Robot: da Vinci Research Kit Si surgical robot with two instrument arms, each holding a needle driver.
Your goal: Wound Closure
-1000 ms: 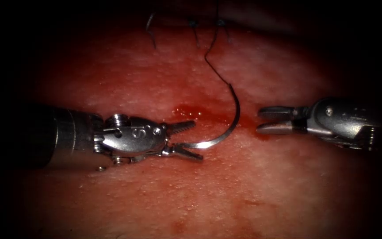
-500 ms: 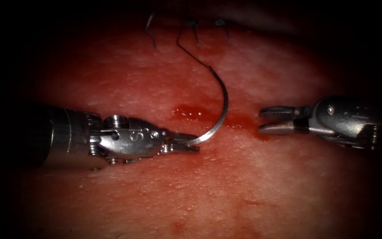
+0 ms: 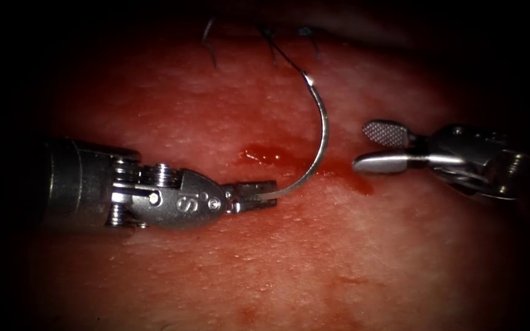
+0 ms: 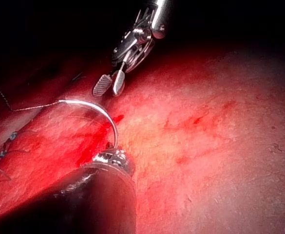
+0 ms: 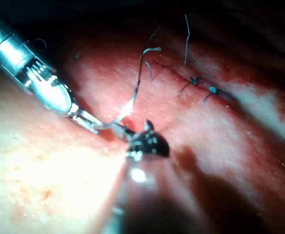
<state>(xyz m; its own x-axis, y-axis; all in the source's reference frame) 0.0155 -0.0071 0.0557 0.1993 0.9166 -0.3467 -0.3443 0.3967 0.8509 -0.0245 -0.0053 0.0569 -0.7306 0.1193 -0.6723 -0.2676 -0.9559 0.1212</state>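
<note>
My left tool (image 3: 259, 192) lies left of the cut, jaws shut on the curved needle (image 3: 325, 132) close to its pointed end. The needle stands free of the tissue (image 3: 289, 257) and arcs up over the red fluid (image 3: 265, 153) to its thread end. Dark thread (image 3: 283, 54) runs from there to the stitches at the top. My right tool (image 3: 361, 147) hovers just right of the needle with jaws wide open and empty. The left wrist view has the needle (image 4: 103, 113), thread (image 4: 25, 108) and the open right tool (image 4: 107, 90). The right wrist view shows the left tool (image 5: 86, 119) gripping the needle (image 5: 131, 102).
Knotted stitches (image 3: 270, 32) with cut thread ends (image 3: 208, 40) sit along the closed stretch of the cut at the top, seen also as stitches (image 5: 203, 85) in the right wrist view. Red fluid spreads rightward (image 3: 351, 181) under the right tool.
The left jaws closed on the needle's end and turned it more upright, swinging the thread end up. The right tool turned with its jaws still open in the last half second.
</note>
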